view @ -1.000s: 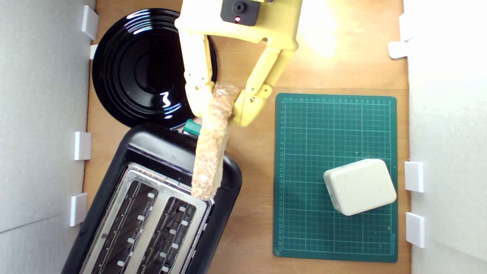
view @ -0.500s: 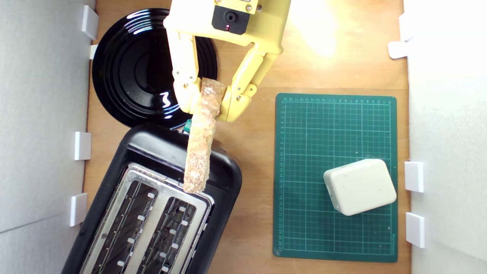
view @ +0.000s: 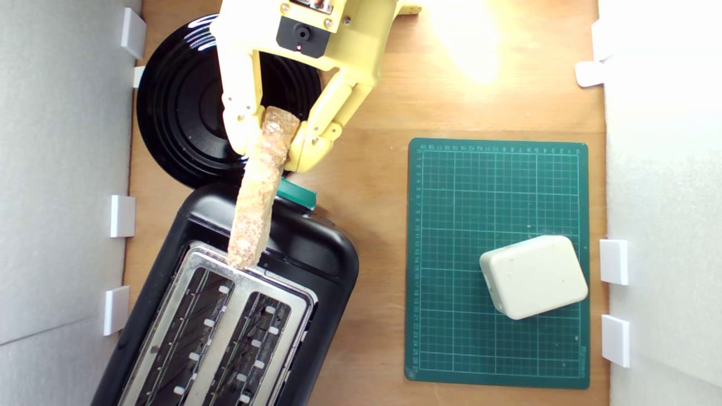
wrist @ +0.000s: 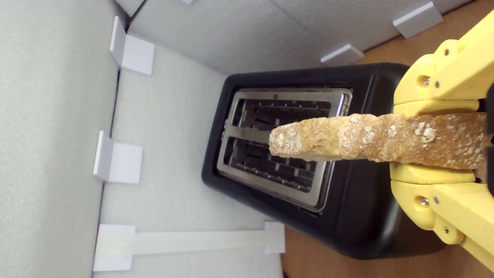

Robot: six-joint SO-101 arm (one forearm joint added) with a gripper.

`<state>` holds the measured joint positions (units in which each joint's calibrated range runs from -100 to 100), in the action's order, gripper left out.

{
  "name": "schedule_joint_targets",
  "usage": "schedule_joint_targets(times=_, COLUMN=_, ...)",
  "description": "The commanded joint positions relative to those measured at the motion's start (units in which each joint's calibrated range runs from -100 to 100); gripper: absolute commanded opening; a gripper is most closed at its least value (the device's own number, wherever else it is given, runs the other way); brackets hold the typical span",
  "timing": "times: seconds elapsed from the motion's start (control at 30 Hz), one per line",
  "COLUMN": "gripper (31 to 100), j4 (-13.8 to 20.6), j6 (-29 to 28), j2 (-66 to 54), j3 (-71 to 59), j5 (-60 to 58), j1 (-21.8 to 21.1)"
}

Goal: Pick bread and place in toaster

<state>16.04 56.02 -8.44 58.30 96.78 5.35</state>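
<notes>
Bread [view: 258, 186] clamped edge-on between the yellow jaws of the gripper [view: 274, 142], held by one end, free end reaching out over the near corner of the toaster [view: 225, 304]. In the exterior view, tip of the slice just above the silvery top plate [view: 290, 294], at the end of the slot toward that view's left; in the wrist view, tip lying across the metal divider between the two slots. Not yet in a slot.

Best handling of this step, judged from these views:
- Match the slice's long line to the slot's long line; at present the slice looks angled a little off the slots' direction, so a small wrist turn first.
- Choose one slot and centre over it, clear of the divider.
- Carry further along the toaster, so the whole length sits above the opening, not only the tip.
- Tip the free end downward, lower gently, release only once the lower edge is inside.
- Keep clear of the teal lever [view: 297, 193] just beside the jaws.

Risk: crust catching on the plate's rim and the slice twisting in the grip.
</notes>
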Motion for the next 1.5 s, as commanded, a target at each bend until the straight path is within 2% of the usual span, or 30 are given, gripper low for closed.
schedule_joint_targets(times=0.0, gripper=55.1, j4=-0.2, j6=0.3, j2=-0.5, j3=2.7, j5=0.1, j1=1.7)
schedule_joint_targets(times=0.23, gripper=55.1, j4=0.6, j6=-1.0, j2=1.7, j3=2.8, j5=1.3, j1=2.1)
schedule_joint_targets(times=0.4, gripper=55.1, j4=0.0, j6=-1.2, j2=2.3, j3=2.8, j5=1.8, j1=3.7)
schedule_joint_targets(times=0.67, gripper=55.1, j4=-0.1, j6=-1.2, j2=2.5, j3=2.9, j5=1.2, j1=3.8)
schedule_joint_targets(times=1.47, gripper=55.1, j4=0.4, j6=-3.3, j2=9.5, j3=3.0, j5=-11.8, j1=3.8)
